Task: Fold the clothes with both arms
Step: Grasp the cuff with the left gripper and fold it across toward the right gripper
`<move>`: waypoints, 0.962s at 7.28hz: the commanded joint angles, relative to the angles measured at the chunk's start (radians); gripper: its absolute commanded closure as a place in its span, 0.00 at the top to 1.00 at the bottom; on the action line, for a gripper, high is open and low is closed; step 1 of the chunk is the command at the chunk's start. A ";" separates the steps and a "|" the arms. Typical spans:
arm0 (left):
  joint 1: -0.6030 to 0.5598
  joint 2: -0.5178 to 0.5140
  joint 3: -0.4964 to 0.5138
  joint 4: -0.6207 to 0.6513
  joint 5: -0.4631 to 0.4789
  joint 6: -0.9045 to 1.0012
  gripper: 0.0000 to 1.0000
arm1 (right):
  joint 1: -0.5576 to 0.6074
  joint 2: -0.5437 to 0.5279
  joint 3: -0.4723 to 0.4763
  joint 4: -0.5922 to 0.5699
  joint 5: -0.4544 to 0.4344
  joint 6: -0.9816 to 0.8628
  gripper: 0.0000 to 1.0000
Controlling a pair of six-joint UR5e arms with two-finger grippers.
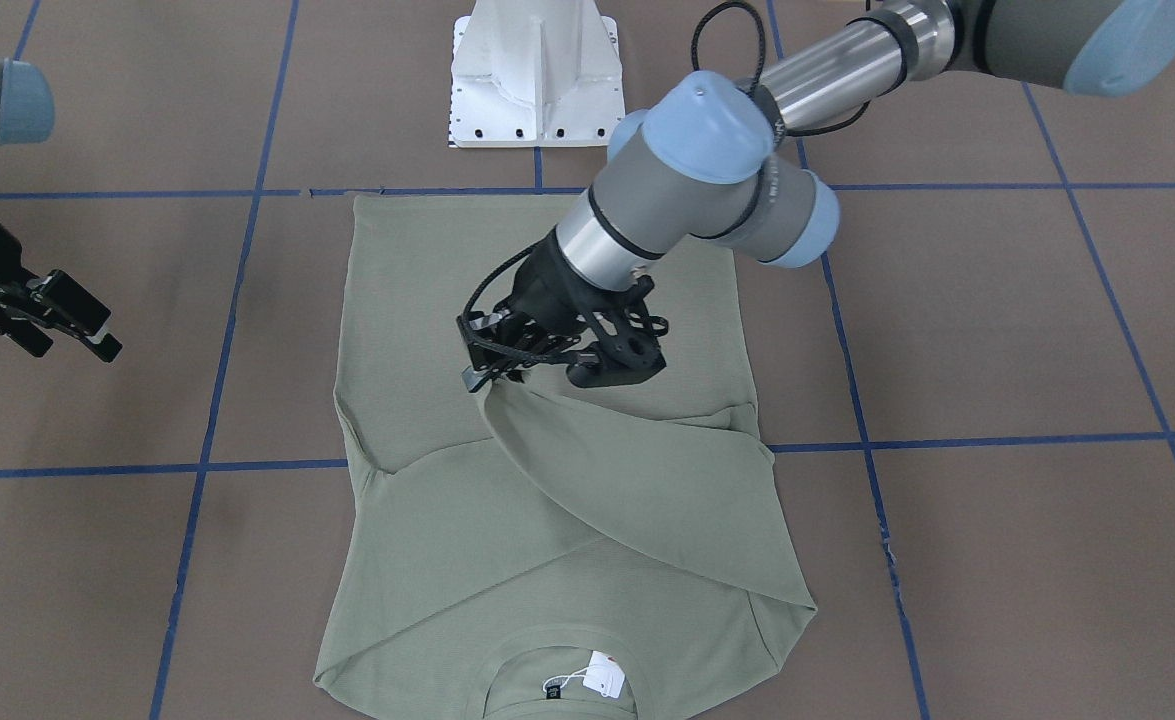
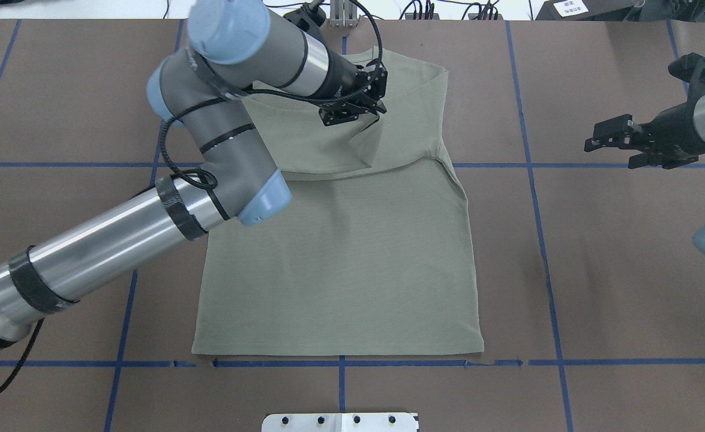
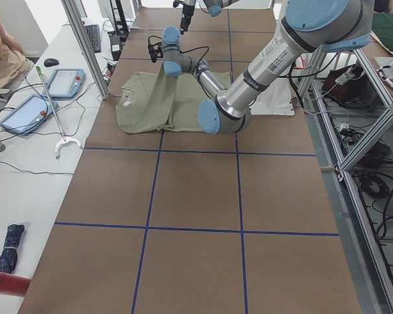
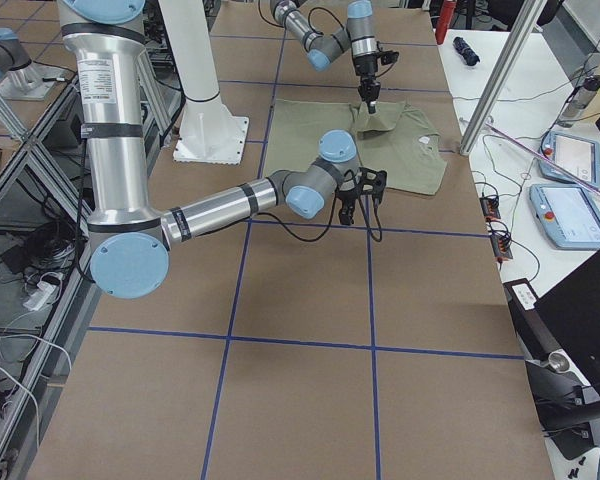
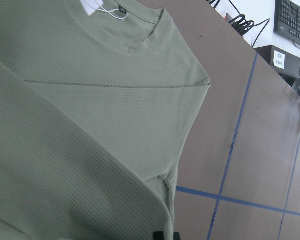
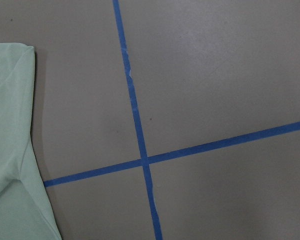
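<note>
With the left gripper (image 1: 482, 378) pinching a sleeve (image 1: 627, 470) of the shirt (image 1: 547, 580), spread at the middle of the table (image 1: 997, 330) with its collar toward your edge, and the right gripper (image 1: 62, 322) open aside, a slipping pinch could skew your fold.

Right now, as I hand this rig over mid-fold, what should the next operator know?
Left gripper: shut on the sleeve, held over the middle of the shirt.
Right gripper: open, empty, off to the shirt's side.
Shirt: flat on the table, neck tag showing.
Done: the other sleeve appears folded in.
Left: lay this sleeve down, release, fold the body.
</note>
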 commanded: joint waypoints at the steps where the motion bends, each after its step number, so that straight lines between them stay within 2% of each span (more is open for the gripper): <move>1: 0.090 -0.082 0.198 -0.135 0.179 -0.009 0.00 | 0.055 -0.035 0.000 0.005 0.039 -0.065 1.00; 2: 0.113 -0.083 0.215 -0.153 0.201 -0.009 0.00 | 0.055 -0.037 -0.002 0.005 0.041 -0.067 1.00; 4: 0.140 -0.190 0.391 -0.222 0.270 -0.010 0.00 | 0.063 -0.040 -0.002 0.005 0.043 -0.067 1.00; 5: 0.145 -0.196 0.410 -0.236 0.272 -0.009 0.14 | 0.063 -0.041 -0.002 0.005 0.043 -0.069 1.00; 6: 0.162 -0.215 0.419 -0.237 0.312 -0.010 0.26 | 0.063 -0.047 0.000 0.006 0.044 -0.069 1.00; 7: 0.167 -0.221 0.429 -0.237 0.315 -0.010 0.53 | 0.063 -0.047 0.000 0.006 0.043 -0.069 1.00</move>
